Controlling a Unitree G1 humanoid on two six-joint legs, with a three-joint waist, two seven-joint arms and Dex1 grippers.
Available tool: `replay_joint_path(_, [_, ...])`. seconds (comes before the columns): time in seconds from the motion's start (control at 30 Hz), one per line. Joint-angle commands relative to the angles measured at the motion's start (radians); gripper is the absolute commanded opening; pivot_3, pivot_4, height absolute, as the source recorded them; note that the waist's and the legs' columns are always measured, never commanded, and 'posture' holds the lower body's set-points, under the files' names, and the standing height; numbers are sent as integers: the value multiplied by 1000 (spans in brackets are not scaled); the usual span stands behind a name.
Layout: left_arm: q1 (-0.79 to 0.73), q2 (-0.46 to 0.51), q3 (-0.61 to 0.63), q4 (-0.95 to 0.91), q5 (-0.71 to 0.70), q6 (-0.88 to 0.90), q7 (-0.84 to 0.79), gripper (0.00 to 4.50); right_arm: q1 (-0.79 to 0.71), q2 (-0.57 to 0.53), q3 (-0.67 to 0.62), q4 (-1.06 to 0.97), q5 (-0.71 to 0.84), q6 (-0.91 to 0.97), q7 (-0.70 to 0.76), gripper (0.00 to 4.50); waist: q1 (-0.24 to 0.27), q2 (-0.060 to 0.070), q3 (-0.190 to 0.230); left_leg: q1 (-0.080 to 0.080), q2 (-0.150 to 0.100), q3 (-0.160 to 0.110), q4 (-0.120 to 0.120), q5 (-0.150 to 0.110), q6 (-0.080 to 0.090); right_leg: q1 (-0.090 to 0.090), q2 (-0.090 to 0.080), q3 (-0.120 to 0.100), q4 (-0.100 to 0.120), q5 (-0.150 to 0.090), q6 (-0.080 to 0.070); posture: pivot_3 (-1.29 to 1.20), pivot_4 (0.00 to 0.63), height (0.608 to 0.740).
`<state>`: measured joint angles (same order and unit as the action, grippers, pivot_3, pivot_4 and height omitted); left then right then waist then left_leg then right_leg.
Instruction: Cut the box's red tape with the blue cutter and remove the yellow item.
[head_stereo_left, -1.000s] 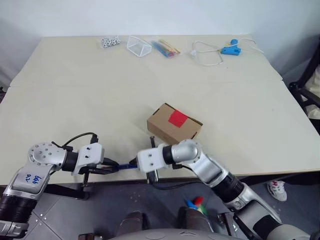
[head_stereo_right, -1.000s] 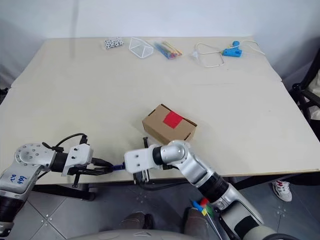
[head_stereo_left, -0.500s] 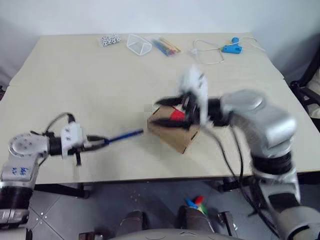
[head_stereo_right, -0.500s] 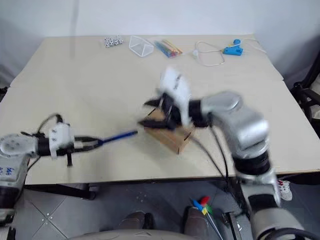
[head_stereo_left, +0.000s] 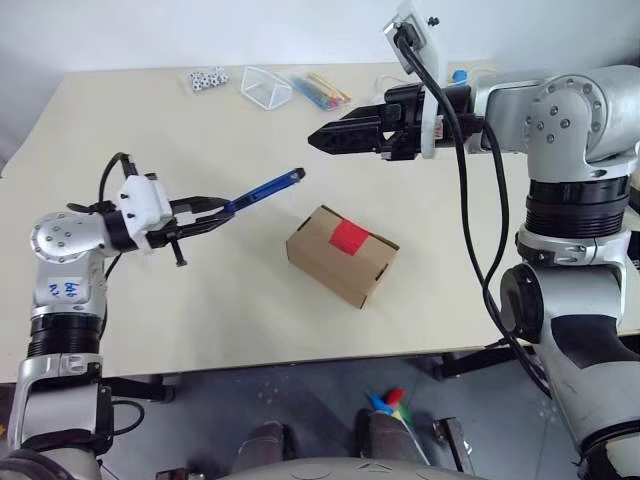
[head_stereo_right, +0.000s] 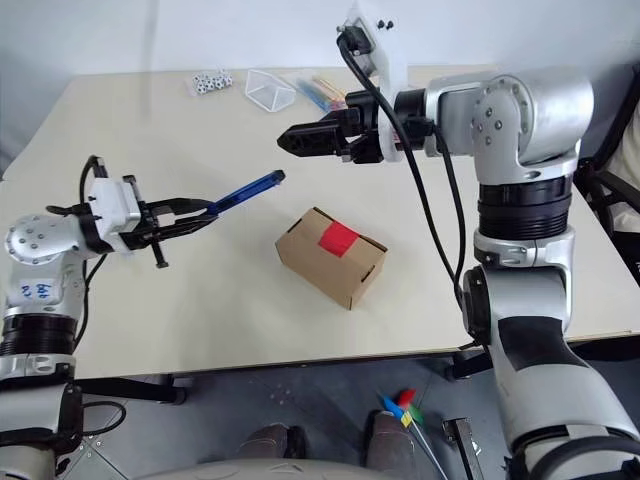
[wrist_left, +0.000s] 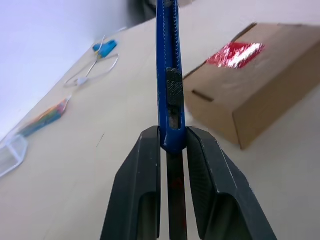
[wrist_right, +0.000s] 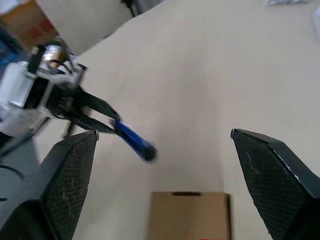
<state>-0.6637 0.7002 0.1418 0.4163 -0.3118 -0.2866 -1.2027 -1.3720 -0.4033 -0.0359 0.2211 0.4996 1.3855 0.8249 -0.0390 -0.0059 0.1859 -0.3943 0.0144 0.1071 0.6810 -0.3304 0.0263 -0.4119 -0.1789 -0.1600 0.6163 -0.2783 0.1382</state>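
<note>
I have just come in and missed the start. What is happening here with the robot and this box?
The robot is getting ready to cut open a box. Its left gripper holds the blue cutter above the table, tip back toward the gripper's palm. The right gripper hangs open in the air over the table, holding nothing. The box lies closed on the table, its red tape uncut.
</note>
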Motion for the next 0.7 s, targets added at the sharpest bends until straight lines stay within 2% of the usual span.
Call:
replay_joint_path(0.03, [-32,-20,-7,11,-12,-24,-7,790,-32,-6,22,30,33,-8,30,4448,1,0,0,0,0,0,0,0,0,0,0,0,0,0,0,0,150,740])
replay_joint_path(0.37, [-18,-56,-19,-46,-21,-20,-6,790,10,42,92,52,56,-15,31,4448,1,0,0,-1,0,-1,1,0,0,0,0,0,0,0,0,0,150,740])
replay_joint_path(0.67, [9,-50,-13,-93,-25,-5,1,790,28,24,176,82,38,-52,69,4448,1,0,0,-1,0,-1,1,0,0,0,0,0,0,0,0,0,150,740])
replay_joint_path(0.7, [11,-49,-12,-97,-25,-3,1,790,23,24,178,94,36,-55,70,4084,2,0,0,-1,0,-1,1,0,0,0,0,0,0,0,0,0,150,740])
